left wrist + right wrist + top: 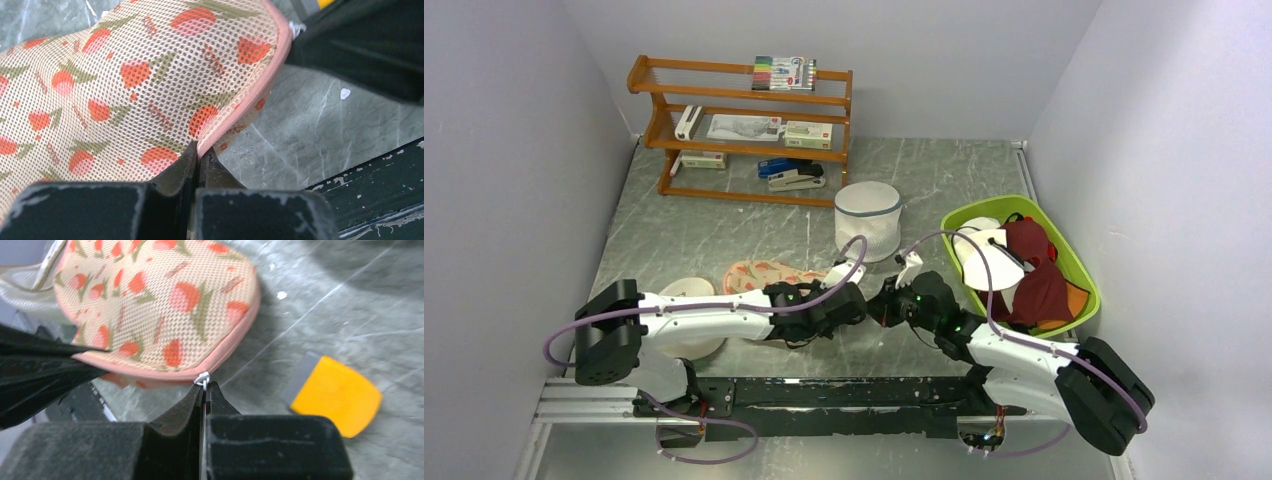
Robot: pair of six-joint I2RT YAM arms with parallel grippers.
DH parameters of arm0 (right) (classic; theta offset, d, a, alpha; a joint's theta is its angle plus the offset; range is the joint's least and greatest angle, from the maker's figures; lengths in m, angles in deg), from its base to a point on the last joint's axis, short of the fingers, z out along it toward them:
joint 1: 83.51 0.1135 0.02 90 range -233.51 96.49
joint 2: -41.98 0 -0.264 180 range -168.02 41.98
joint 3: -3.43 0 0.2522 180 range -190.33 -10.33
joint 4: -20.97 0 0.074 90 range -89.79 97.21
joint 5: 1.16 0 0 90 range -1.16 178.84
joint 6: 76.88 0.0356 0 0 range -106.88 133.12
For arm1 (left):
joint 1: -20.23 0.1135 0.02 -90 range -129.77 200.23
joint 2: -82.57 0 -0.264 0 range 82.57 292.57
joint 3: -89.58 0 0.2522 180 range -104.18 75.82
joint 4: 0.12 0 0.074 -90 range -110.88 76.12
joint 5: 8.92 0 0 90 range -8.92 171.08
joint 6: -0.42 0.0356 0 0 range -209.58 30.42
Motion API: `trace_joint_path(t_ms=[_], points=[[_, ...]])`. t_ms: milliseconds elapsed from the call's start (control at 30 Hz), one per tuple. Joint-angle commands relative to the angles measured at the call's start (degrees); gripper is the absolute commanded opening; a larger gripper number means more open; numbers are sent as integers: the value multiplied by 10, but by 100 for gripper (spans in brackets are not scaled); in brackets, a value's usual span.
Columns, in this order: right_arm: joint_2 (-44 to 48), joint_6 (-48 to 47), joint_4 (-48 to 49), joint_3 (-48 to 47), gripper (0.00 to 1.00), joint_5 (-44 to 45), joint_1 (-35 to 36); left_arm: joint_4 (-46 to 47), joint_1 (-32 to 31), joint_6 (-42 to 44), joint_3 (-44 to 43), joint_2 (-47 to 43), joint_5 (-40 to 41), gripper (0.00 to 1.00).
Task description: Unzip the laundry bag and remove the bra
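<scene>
The left fingers (pixel 176 172) pinched the laundry bag (pixel 125 85) at its edge, the right fingers (pixel 190 407) its zip tab (pixel 201 379); a steady pull following the bag's curve looked wisest.

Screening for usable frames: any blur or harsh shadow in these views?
Top external: evenly lit, sharp, shadows soft. Left wrist: laundry bag mesh crisp, left claw soft and dark. Right wrist: softer overall, zipper pull legible, yellow object blurred.

Looks like a robot test lab: boxed in by bare pale walls (pixel 494 150), two arms (pixel 704 312) bolted to a metal rail (pixel 574 400) at a marbled grey desk (pixel 944 180), with a wooden shelf (pixel 744 95) of stationery and a green basket (pixel 984 208) of clothes.
</scene>
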Motion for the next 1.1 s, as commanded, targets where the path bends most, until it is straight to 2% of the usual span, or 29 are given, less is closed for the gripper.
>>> trace_joint_path(t_ms=[0, 100, 133, 300, 433, 467, 600, 833, 1067], points=[[-10, -41, -51, -31, 0, 66, -33, -32, 0, -25, 25, -27, 25, 7], [-12, -58, -56, -42, 0, 45, -50, -38, 0, -41, 31, -21, 26, 8], [-13, -71, -51, -43, 0, 24, -50, -43, -1, -44, 30, -17, 25, 12], [-12, -92, -40, -37, 0, -63, -49, -68, -1, -47, -1, -17, -4, 45], [5, -80, -21, -21, 0, -98, -45, -10, -2, -5, -3, -69, -75, 68], [7, -76, -16, -18, 0, -102, -43, 8, -2, 4, -1, -79, -91, 71], [3, -66, -3, -16, 0, -113, -39, 31, -2, 19, -18, -77, -97, 73], [-1, -51, 15, -16, 0, -122, -31, -5, -3, 41, -88, 12, -48, 71], [8, -46, 17, -15, 0, -121, -28, -9, -3, 45, -93, 70, -15, 55]])
